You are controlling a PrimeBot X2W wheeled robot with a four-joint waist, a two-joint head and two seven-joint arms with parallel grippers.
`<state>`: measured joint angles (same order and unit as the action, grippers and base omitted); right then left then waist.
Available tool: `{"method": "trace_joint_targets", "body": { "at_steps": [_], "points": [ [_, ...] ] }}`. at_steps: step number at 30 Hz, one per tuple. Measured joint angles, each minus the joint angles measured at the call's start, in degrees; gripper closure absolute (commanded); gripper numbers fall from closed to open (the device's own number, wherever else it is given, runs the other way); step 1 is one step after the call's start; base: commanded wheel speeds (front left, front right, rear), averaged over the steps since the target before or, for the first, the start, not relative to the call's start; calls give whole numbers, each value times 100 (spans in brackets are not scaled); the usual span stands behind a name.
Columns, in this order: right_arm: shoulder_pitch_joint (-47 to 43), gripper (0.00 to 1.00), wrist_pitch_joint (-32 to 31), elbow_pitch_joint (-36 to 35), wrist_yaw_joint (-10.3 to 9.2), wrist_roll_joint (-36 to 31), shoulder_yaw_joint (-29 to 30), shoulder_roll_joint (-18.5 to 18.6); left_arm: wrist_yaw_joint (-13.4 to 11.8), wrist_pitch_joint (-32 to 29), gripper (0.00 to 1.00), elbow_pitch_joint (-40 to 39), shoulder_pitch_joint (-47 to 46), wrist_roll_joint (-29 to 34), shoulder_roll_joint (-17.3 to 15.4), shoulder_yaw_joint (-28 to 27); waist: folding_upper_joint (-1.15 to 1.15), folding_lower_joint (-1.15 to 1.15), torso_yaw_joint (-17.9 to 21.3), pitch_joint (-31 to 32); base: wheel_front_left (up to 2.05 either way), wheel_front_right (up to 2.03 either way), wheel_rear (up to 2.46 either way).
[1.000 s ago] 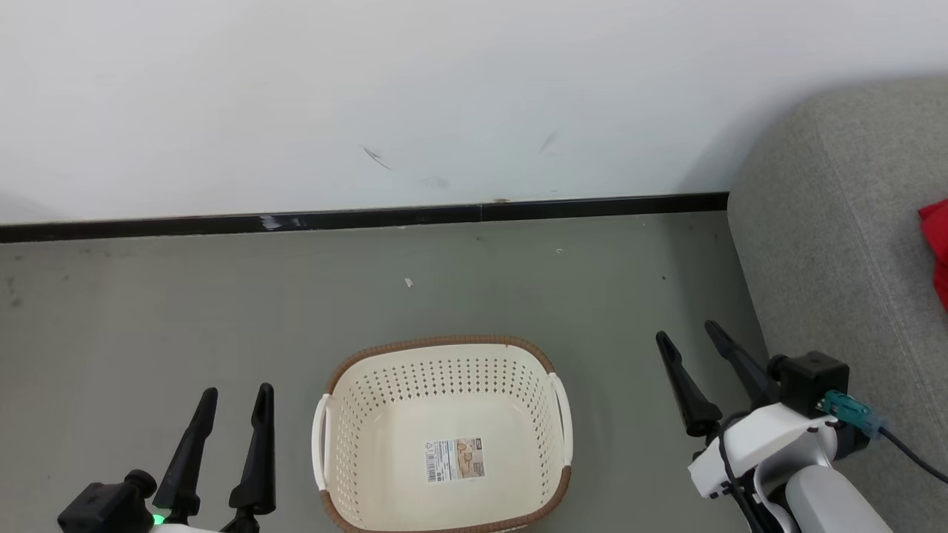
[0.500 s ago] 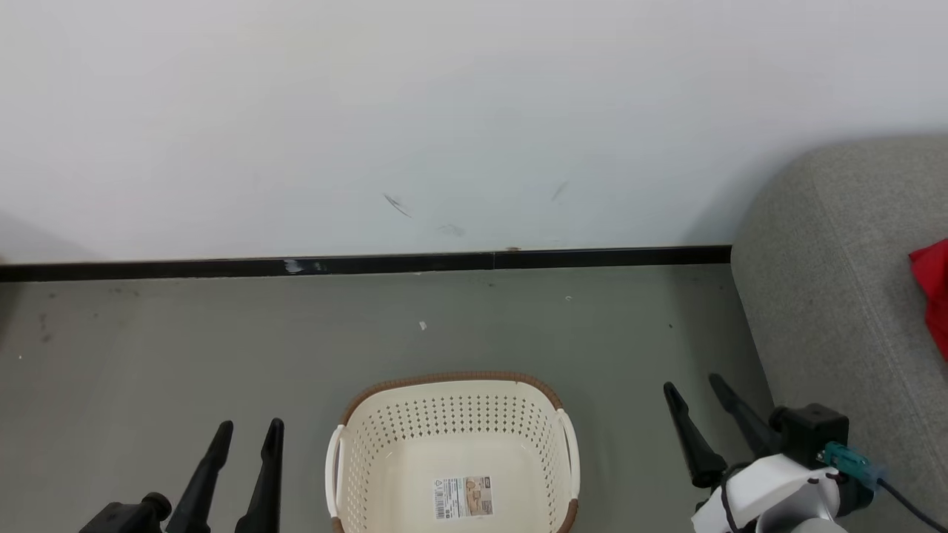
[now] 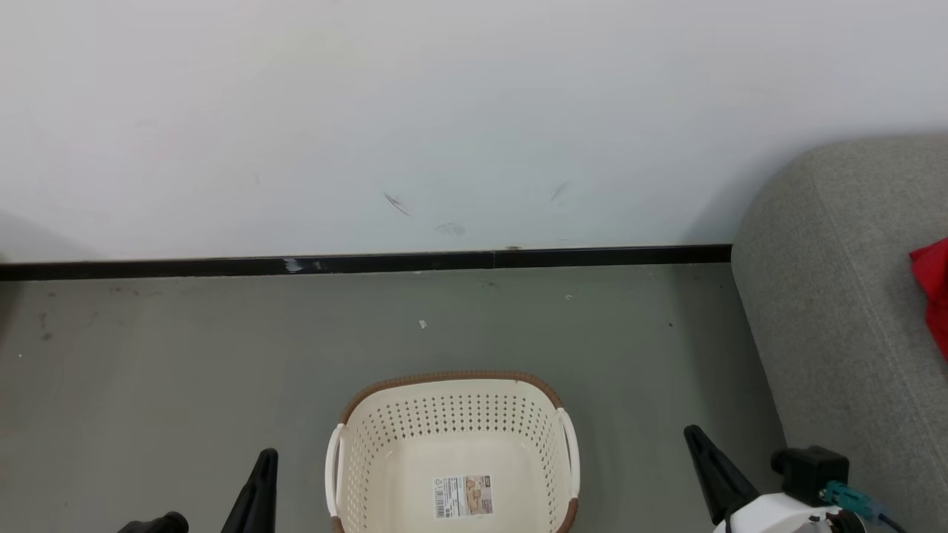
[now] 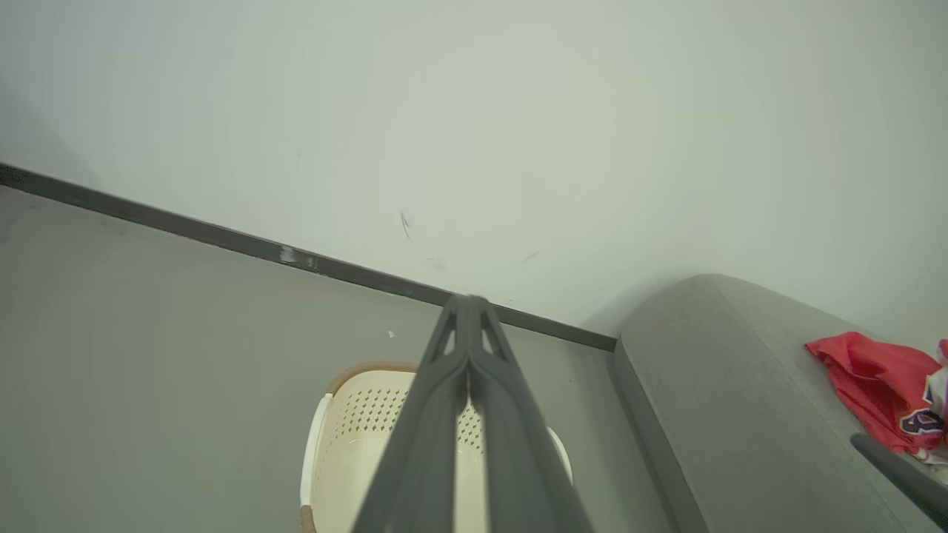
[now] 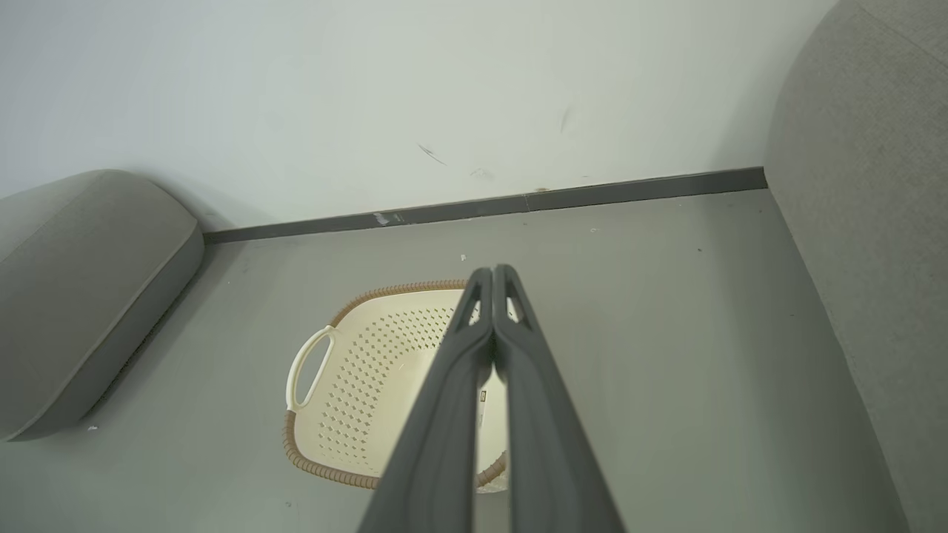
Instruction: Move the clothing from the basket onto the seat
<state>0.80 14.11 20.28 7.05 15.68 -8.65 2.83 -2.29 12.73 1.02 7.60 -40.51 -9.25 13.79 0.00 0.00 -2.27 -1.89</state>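
Head view: the basket (image 3: 444, 379) sat bare at six o'clock, my left gripper (image 3: 259, 485) at seven and right gripper (image 3: 711, 470) at five, the clothing (image 3: 935, 285) on the seat (image 3: 829, 311) at three. Left wrist view: my jaws were clenched on nothing, the clothing at four. Right wrist view: clenched too, empty (nothing seemed left to fetch). I judged it best to park both grippers low, clear of the basket.

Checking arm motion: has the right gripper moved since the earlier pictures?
Yes. The right gripper has drawn back toward the robot: its tips were level with the far rim of the basket and now sit below it in the head view.
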Motion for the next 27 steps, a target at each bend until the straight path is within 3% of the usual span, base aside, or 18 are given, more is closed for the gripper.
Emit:
{"method": "trace_joint_targets", "body": {
  "at_steps": [13, 27],
  "points": [
    [-1, 100, -233, -136, 0, 1232, 162, -11, 102, -209, 100, 98, -7, -744, 74, -210, 0, 6, 36, 31, 0, 0, 0],
    [1, 100, -512, -256, 0, 2409, 367, -1, 244, -465, 100, 245, -112, -1556, 146, -426, 0, 76, 79, 113, 0, 0, 0]
  ]
}}
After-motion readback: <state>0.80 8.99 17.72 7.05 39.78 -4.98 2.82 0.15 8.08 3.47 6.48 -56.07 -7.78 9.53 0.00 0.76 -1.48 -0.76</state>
